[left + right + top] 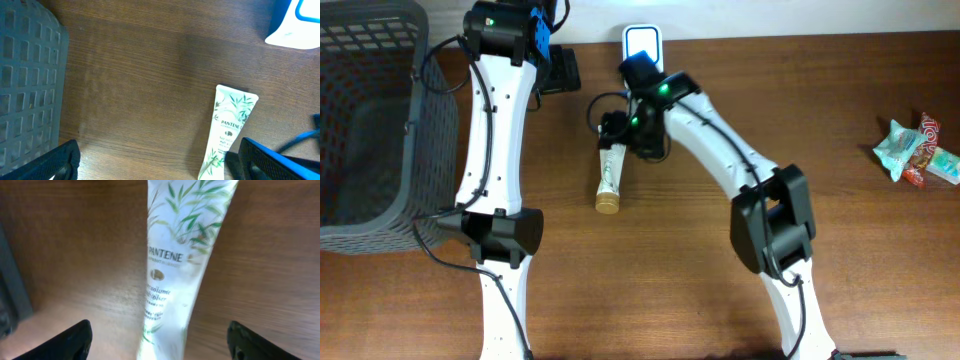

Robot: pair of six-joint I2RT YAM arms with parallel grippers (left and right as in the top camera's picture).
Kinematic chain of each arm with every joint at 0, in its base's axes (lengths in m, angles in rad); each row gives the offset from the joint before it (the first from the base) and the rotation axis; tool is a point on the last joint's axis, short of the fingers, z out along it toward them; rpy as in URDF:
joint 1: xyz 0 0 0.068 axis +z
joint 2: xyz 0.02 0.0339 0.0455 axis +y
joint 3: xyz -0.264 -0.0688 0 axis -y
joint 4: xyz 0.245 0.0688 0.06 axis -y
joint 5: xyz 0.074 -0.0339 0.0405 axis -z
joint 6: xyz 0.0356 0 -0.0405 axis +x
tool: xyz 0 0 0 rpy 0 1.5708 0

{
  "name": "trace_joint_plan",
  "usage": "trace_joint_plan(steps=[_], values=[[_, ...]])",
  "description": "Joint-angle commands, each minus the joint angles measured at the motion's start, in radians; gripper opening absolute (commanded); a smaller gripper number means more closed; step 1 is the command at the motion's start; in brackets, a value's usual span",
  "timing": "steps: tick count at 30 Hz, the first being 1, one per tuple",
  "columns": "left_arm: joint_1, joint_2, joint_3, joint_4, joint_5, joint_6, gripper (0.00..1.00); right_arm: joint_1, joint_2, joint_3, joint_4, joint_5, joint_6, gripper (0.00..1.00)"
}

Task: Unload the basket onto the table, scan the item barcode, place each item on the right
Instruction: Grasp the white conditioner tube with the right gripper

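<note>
A white plastic tube printed with green leaves and closed by a gold cap (609, 178) is laid flat on the brown wooden bench (700, 260) near its centre, cap toward 6 o'clock. Its crimped end is hidden overhead beneath the right arm's wrist. The right jaws are open but closing, one dark finger (65, 342) on each side of the tube (175, 255) and neither touching it; the small print is blurred and the cap is cut off there. The left jaws are also open, with nothing between them, near the tube (228, 131) at 10 o'clock. A white-and-blue scanner (641, 42) stands at 12 o'clock, partly hidden by the right arm. A grey lattice basket (370, 120) at 9 o'clock is cut off, and crumpled snack packets (917, 150) lie at 3 o'clock.
</note>
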Motion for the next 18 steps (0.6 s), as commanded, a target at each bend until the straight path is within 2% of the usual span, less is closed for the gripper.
trace_joint_plan(steps=[1,4,7,9,10,13,18], values=[[-0.005,-0.008,-0.003,-0.001,-0.011,0.015,0.99,0.043,0.021,-0.089,0.085,0.085,0.110,0.80],[-0.005,-0.008,-0.003,-0.001,-0.010,0.015,0.99,0.058,0.021,-0.161,0.168,0.085,0.127,0.64],[-0.005,-0.008,-0.003,-0.001,-0.011,0.015,0.99,0.060,0.021,-0.193,0.183,0.131,0.122,0.31],[-0.005,-0.008,-0.003,-0.001,-0.010,0.015,0.99,0.055,0.020,-0.192,0.179,0.172,0.071,0.07],[-0.005,-0.008,-0.003,-0.001,-0.010,0.015,0.99,0.049,0.019,-0.189,0.174,0.175,0.058,0.04],[-0.005,-0.008,-0.003,-0.001,-0.011,0.015,0.99,-0.009,-0.004,-0.138,0.147,0.194,-0.003,0.04],[-0.005,-0.008,-0.003,-0.001,-0.011,0.015,0.99,-0.101,-0.077,0.012,0.145,0.156,-0.257,0.04]])
